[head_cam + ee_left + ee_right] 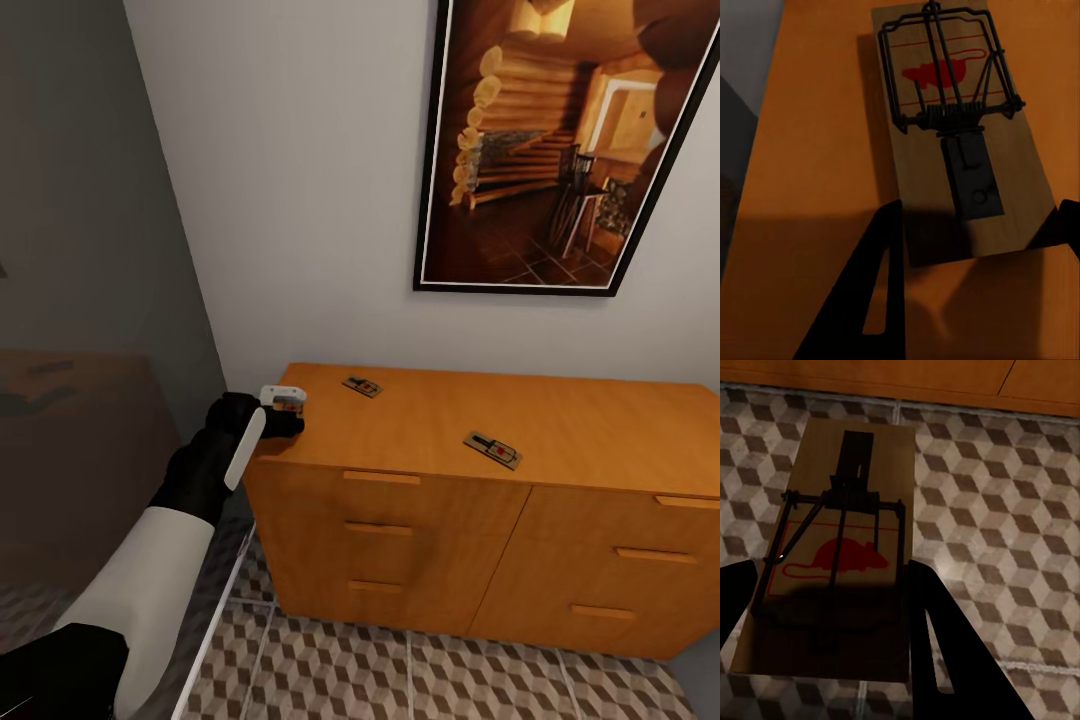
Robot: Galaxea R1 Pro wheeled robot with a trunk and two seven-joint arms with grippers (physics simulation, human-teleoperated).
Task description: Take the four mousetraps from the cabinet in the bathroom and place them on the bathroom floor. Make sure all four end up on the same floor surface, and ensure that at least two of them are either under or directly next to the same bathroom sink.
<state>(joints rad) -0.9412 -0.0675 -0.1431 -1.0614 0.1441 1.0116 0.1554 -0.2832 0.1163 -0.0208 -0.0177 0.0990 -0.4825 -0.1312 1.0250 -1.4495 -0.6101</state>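
Against the pale bathroom wall, the wide orange-brown wooden cabinet with six drawers is standing with its flat top serving as a shelf for the traps, and below it the cube-patterned brown, tan and white tiled floor is waiting as the drop surface. Two small flat tan wooden mousetraps are lying well apart on that top, the other nearer the wall. At the top's left corner the left pincer is hovering with its dark fingers spread wide on either side of a third mousetrap, apparently lining up to close on its bare wooden end, away from the wire. Low over the tiles, the right pincer is bracketing a fourth mousetrap; whether it is gripping or has let go I cannot tell, nor whether the board is resting on the floor.
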